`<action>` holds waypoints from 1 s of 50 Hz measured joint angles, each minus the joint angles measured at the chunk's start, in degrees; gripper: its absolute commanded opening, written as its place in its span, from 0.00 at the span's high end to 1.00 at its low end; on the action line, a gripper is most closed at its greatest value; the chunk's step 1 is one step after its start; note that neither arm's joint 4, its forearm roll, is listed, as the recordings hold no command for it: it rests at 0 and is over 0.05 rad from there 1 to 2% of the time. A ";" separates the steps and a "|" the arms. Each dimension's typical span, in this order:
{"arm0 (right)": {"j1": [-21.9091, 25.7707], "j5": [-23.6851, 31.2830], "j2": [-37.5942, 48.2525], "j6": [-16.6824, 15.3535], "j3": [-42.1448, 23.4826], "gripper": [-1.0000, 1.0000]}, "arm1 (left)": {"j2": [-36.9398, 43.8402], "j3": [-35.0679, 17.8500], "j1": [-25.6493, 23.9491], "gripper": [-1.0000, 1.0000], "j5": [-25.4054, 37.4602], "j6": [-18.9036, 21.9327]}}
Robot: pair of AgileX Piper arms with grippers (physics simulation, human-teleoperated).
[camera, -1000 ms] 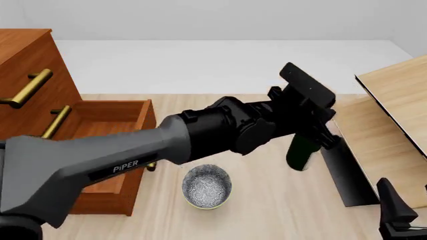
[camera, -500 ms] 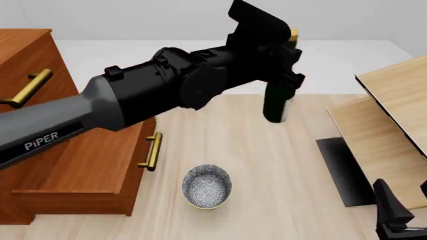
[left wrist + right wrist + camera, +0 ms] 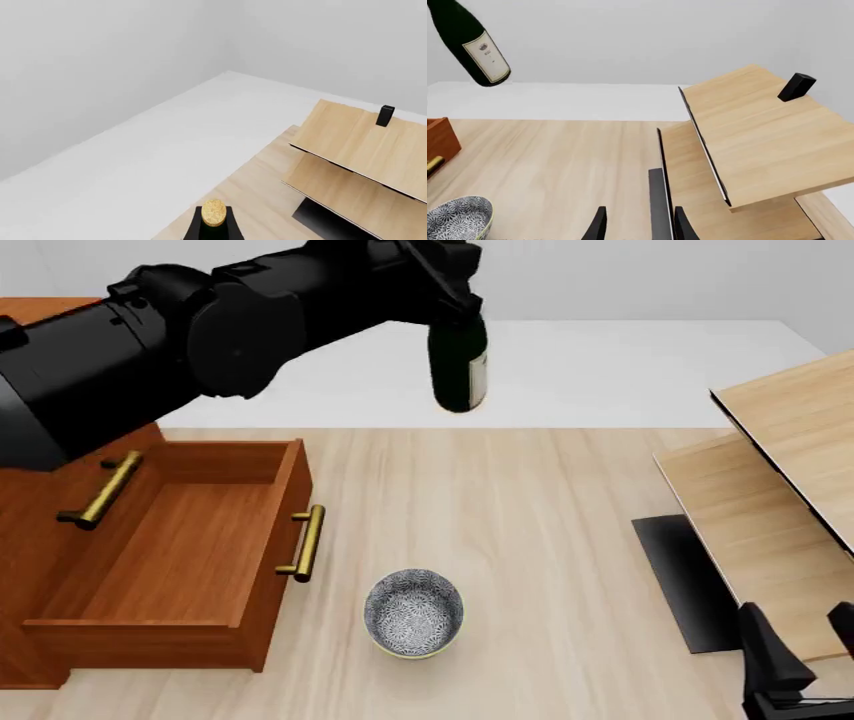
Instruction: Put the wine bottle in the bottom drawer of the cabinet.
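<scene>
Two arms: left one crosses the top of the front view; right one shows only low at the right edge.
Counter (image 3: 561, 540): pale wood, carrying everything.
Cabinet (image 3: 54, 350): reddish-brown, at the left.
Bottom drawer (image 3: 174, 550): pulled out, interior bare, brass handle facing the bowl.
Pale-wood shelf (image 3: 787, 470): at the right.
Left end effector (image 3: 441, 285): closed on the wine bottle's upper part.
Wine bottle (image 3: 458, 365): hanging upright in the air, well above the counter, right of the drawer.
Right end effector (image 3: 637, 225): fingers parted, holding nothing.
Bowl (image 3: 415, 612): patterned, just beside the drawer front.
</scene>
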 measured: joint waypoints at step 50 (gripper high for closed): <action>3.89 -1.79 0.00 -0.12 0.75 0.00 | -16.00 1.86 18.93 1.00 20.53 -1.83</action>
